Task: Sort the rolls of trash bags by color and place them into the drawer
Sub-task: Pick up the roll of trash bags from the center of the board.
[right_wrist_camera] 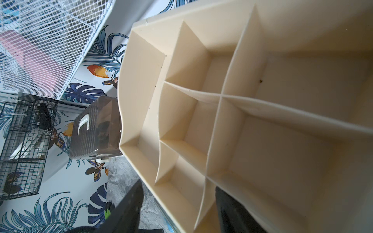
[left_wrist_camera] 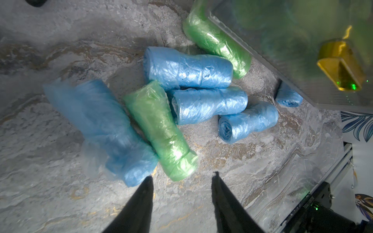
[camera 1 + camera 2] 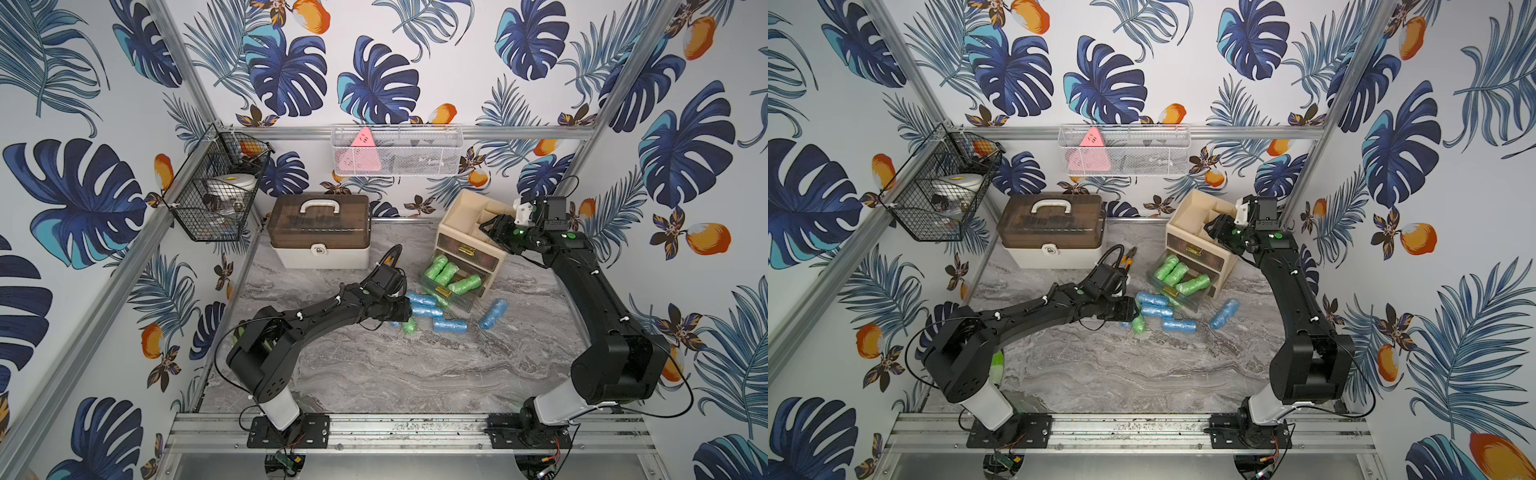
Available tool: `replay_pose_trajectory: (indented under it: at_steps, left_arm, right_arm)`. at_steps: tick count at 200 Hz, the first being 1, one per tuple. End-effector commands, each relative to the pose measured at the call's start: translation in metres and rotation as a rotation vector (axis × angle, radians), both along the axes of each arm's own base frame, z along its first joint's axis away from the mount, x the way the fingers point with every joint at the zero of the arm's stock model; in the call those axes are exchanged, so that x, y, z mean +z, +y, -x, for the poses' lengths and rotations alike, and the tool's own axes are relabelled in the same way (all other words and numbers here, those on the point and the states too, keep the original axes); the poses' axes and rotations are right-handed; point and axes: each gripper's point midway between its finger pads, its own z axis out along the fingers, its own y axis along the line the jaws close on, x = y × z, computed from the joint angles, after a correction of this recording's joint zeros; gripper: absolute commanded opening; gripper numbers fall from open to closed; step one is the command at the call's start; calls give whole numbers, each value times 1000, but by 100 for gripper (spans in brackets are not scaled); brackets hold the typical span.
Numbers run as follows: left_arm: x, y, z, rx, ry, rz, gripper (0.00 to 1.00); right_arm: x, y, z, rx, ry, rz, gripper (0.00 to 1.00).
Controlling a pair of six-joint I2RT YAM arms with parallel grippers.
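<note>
Three green rolls (image 3: 446,272) lie in the clear pulled-out drawer (image 3: 459,305) of a cream organiser (image 3: 457,208). In front of the drawer, several blue rolls (image 3: 451,325) and a green roll (image 3: 409,326) lie loose on the marble table. My left gripper (image 3: 409,311) hovers open over that cluster. In the left wrist view its fingertips (image 2: 149,179) stand apart just short of a green roll (image 2: 161,129) and a blue roll (image 2: 105,129), holding nothing. My right gripper (image 1: 177,184) is open at the organiser's top tray (image 1: 282,151), one finger outside the front wall and one inside a compartment.
A brown-lidded toolbox (image 3: 318,230) stands at the back left of the table, with orange-handled pliers (image 3: 1129,253) lying near it. On the walls hang a black wire basket (image 3: 216,195) and a white mesh basket (image 3: 397,151). A green-and-black glove (image 3: 996,368) lies under my left arm.
</note>
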Motion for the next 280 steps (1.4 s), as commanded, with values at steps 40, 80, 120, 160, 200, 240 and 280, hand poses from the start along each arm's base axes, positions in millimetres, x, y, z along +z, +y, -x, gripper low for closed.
replay_pose_trajectory:
  at_steps: [40,80,120,160,200,240,280]
  left_arm:
    - [-23,-10,5,-14,18,-70,53]
    - [-54,-10,16,-18,52,-120,53]
    - [-60,-9,12,-5,36,-137,53]
    - [-57,-9,5,9,11,-150,51]
    - [-60,-9,4,2,13,-166,33]
    - [-47,-2,8,17,-6,-155,14]
    - [-17,10,18,16,-36,-150,7]
  right_arm:
    - [-9,-7,0,-25,24,33,60]
    - [-9,-6,3,-23,21,26,60]
    - [-10,-5,3,-19,24,24,60]
    - [-11,-4,2,-17,26,16,60]
    - [-10,-4,3,-16,24,15,60]
    - [-10,-4,4,-16,25,15,60]
    - [-9,-4,4,-15,23,11,60]
